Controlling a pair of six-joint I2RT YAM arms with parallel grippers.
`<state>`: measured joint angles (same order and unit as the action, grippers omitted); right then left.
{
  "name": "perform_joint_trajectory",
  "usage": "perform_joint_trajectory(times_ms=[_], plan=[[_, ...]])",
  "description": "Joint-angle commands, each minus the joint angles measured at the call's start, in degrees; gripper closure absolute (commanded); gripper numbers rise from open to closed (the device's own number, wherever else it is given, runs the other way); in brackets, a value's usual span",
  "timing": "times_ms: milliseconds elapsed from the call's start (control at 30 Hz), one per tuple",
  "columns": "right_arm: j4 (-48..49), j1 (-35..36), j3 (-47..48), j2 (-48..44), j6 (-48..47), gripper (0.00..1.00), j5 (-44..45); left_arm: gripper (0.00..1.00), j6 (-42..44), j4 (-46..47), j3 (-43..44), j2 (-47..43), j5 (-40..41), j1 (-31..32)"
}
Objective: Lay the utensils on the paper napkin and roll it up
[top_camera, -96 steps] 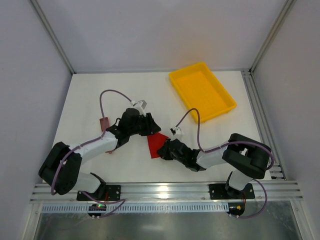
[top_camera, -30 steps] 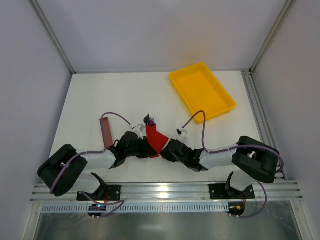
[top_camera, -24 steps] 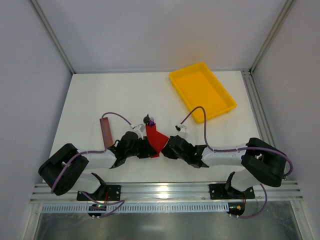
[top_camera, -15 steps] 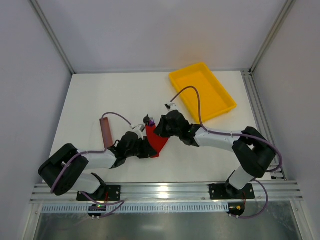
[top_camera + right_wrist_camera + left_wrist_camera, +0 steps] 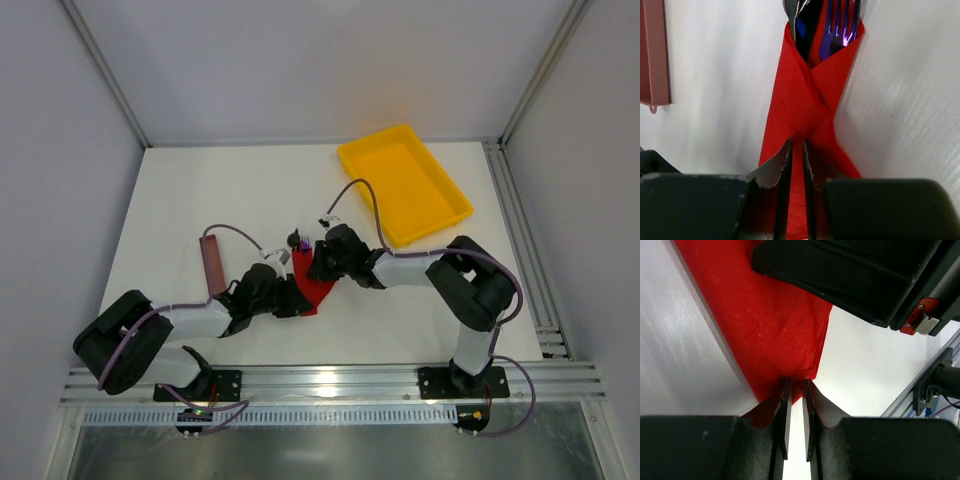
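Red paper napkin (image 5: 801, 100) lies on the white counter (image 5: 715, 90), folded into a narrow wrap around the utensils (image 5: 807, 22). Their black and blue-purple heads stick out of its far end. The right hand (image 5: 796, 150) pinches the napkin's crossed folds, fingers nearly together. The left hand (image 5: 796, 387) is still part open at the napkin's near corner, just beside the right hand. A brownish-red block (image 5: 212, 262) lies left of the wrap, and a yellow tray (image 5: 400, 180) sits well apart at the far right.
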<state>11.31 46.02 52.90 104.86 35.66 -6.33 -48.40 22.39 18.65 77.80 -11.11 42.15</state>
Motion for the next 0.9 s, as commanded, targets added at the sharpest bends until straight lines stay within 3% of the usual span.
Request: perform_joint_trajectory(times_ms=[0, 633, 867], plan=[[3.6, -0.2, -4.4, -2.6, -1.6, 0.85, 1.8, 0.80, 2.7, -7.2, -0.3, -1.0, 2.6, 0.4], [9.9, -0.1, -12.8, -8.3, -0.9, 0.84, 2.3, 0.79, 3.5, -14.1, 1.3, -4.2, 3.6, 0.6], [14.0, 0.3, -17.0, -5.9, 1.6, 0.85, 3.0, 0.69, 3.8, -18.5, 6.6, -5.6, 3.6, 0.6]])
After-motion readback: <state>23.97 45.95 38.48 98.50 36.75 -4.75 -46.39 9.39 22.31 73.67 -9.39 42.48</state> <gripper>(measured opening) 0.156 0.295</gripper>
